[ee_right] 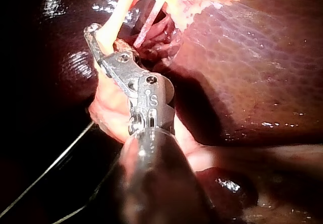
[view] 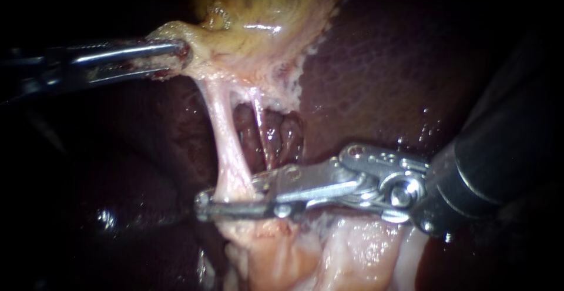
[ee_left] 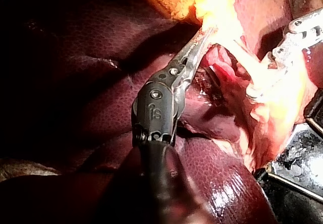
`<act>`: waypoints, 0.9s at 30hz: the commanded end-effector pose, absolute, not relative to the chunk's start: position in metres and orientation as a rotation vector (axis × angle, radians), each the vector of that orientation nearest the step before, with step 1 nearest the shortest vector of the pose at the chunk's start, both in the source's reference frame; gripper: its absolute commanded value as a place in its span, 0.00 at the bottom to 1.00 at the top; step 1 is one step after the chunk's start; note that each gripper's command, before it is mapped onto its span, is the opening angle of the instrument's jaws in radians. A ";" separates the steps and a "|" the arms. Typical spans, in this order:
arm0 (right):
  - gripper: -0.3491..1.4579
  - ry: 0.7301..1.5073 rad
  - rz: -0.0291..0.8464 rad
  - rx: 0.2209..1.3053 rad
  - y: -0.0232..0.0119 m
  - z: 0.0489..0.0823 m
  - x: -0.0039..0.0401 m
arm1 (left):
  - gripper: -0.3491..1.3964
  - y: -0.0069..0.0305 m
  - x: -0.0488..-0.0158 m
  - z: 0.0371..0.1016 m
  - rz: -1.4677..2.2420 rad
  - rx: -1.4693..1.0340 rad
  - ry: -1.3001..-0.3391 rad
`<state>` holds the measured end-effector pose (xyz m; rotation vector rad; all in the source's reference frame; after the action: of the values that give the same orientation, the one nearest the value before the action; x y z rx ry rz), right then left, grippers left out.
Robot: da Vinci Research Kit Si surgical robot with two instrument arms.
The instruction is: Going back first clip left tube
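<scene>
Pale left tube (view: 226, 144) is shown stretched from the gallbladder (view: 264, 26) at 12 o'clock towards 6 o'clock, where it is clamped by the nearly closed jaws of the right instrument (view: 228, 194); the gallbladder edge at 10 o'clock is pinched by the left instrument (view: 182, 53), over dark liver (view: 376, 73)

No legible text, labels, brands, numbers or signs.

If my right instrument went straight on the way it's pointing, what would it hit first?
Likely the pale stretched left tube, which is clamped between the nearly closed jaws of the silver-tipped right instrument; it would seat deeper. Past the tip lies dark red liver, depth unclear.
</scene>
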<state>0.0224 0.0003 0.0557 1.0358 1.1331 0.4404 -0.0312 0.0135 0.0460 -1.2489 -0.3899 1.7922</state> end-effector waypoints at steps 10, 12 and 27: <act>0.00 1.133 0.442 1.035 0.0004 0.0559 0.0225 | 0.00 0.0134 -0.0312 0.0458 1.787 -1.246 -0.393; 0.16 1.133 0.443 1.035 0.0005 0.0559 0.0226 | 0.00 0.0134 -0.0312 0.0457 1.787 -1.246 -0.393; 0.47 1.211 0.467 0.879 0.0015 0.0579 0.0231 | 0.00 0.0133 -0.0314 0.0454 1.787 -1.246 -0.393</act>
<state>0.0231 0.0017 0.0582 0.8513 1.2194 0.4589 -0.0314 0.0132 0.0454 -1.2458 -0.3934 1.7865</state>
